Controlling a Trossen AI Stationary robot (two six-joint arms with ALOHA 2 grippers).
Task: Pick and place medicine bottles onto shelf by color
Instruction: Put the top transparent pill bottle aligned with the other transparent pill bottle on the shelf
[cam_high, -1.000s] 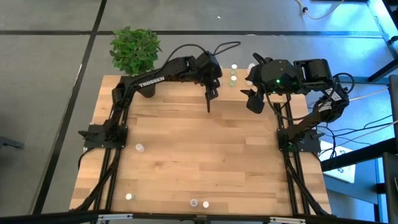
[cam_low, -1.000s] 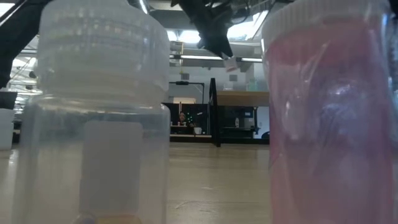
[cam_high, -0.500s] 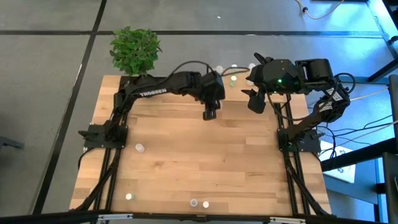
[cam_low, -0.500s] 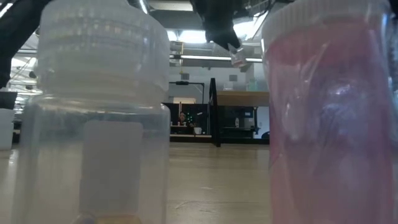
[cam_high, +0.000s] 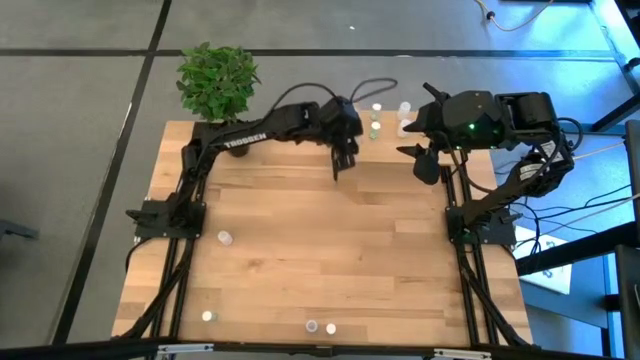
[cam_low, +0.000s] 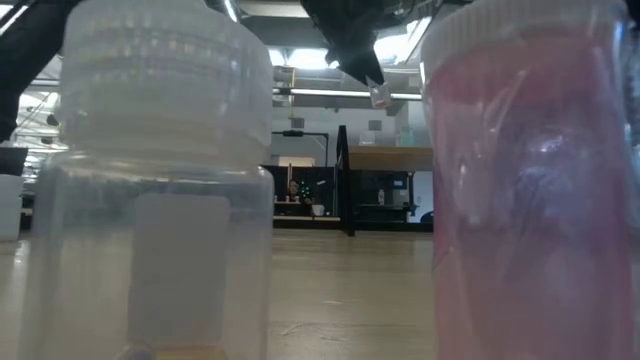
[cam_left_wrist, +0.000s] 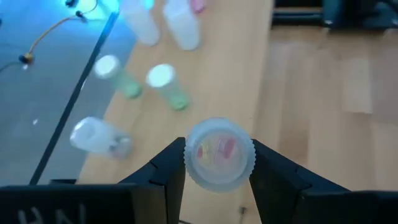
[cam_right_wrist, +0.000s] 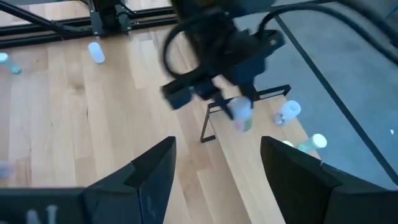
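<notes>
Looking across the bench (cam_high: 330, 250) from its near edge, I have two medicine bottles right up against the low camera: a clear one with a ribbed whitish cap (cam_low: 150, 190) and a pink-tinted one (cam_low: 530, 190). From above, the near edge carries a few small bottles: one toward the left (cam_high: 208, 316) and a pair near the middle (cam_high: 312, 326). Another lone bottle (cam_high: 226, 238) stands farther in on the left side.

Beyond that, my left tool (cam_high: 338, 165) hangs above the far part of the bench, just short of the shelf (cam_high: 385, 135). Its fingers (cam_left_wrist: 168, 171) are closed partway on a medicine bottle with a white cap (cam_left_wrist: 219, 154), one finger on each side of the cap; the low view shows the same bottle (cam_low: 380, 95) dangling from the tool well clear of the surface.

My right tool (cam_high: 425, 160) waits to the right of it, near the shelf's right end, fingers (cam_right_wrist: 152, 168) spread wide and holding nothing.

Farthest out, the shelf holds several bottles: two pale green ones with white caps (cam_left_wrist: 163, 84) standing just beside each other, whitish ones (cam_left_wrist: 180, 25) past them, and one standing upright at the edge. A potted plant (cam_high: 217, 80) sits at the bench's far left corner.
</notes>
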